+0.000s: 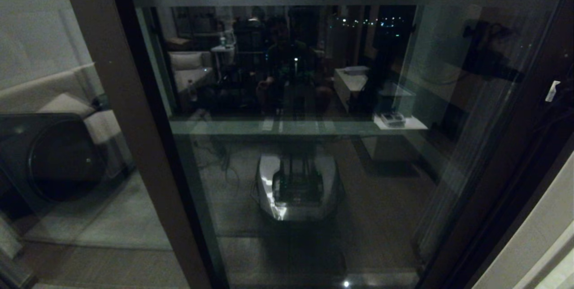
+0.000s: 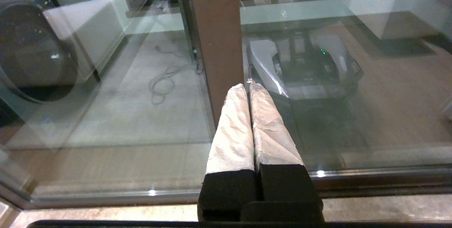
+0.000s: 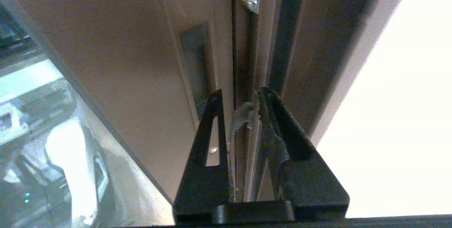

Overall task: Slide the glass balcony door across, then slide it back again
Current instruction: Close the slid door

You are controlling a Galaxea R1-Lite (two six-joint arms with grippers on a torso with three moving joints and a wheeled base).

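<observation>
The right gripper (image 3: pixel 238 95) is pointing, fingers parted, beside the glass balcony door's (image 1: pixel 305 145) recessed handle (image 3: pixel 196 65) (left gripper (image 2: pixel 247 86) clenched, parked low).

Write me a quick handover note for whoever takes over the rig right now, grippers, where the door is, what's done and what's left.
Left gripper: shut, holding nothing, parked low in front of the glass near a brown post.
Right gripper: open, fingers pointing at the glass balcony door stile, beside the recessed handle. One finger lies over the handle's lower end; whether it touches cannot be told.
Door: its handle stile sits next to the outer frame on the robot's right.
Done: approach to the handle.
Left: from these views it is unclear whether any slide has happened yet; check before sliding across and back.
</observation>
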